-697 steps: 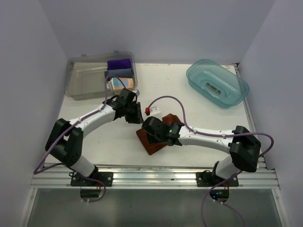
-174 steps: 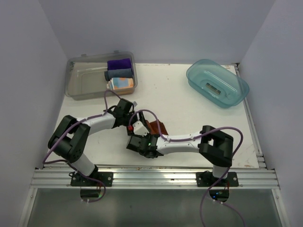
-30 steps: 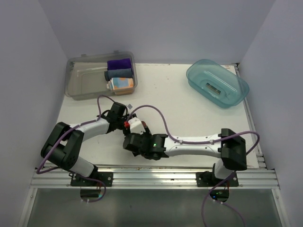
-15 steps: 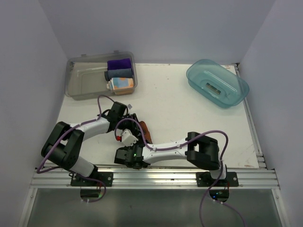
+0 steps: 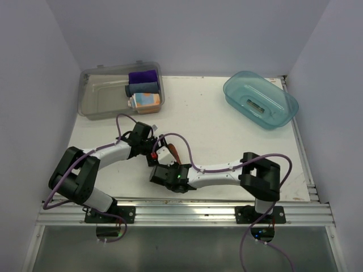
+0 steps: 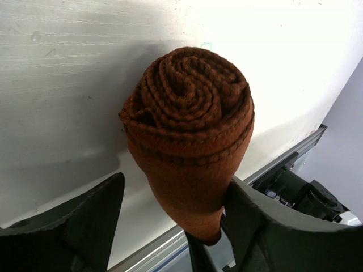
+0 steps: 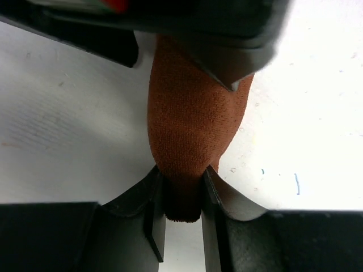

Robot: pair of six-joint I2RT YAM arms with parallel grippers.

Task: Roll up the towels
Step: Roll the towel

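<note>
The rust-brown towel (image 5: pixel 175 154) is rolled into a tight cylinder and lies on the white table near the front middle. In the left wrist view its spiral end (image 6: pixel 190 107) faces the camera. My left gripper (image 5: pixel 149 145) (image 6: pixel 174 190) is open and straddles the roll; its right finger (image 6: pixel 266 226) touches the cloth, the left one stands apart. My right gripper (image 5: pixel 165 171) (image 7: pixel 181 184) is shut on the roll's near end (image 7: pixel 190 130). The patterned towel (image 5: pixel 146 100) sits rolled in the clear box.
The clear plastic box (image 5: pixel 102 99) at the back left also holds a purple cloth (image 5: pixel 142 76) and a grey-blue cloth (image 5: pixel 142 88). A teal tub (image 5: pixel 260 99) stands at the back right. The table's front rail (image 5: pixel 187 212) is just below the grippers.
My right gripper has moved down and closed on the roll's end. The left arm has moved down and its gripper has opened.
</note>
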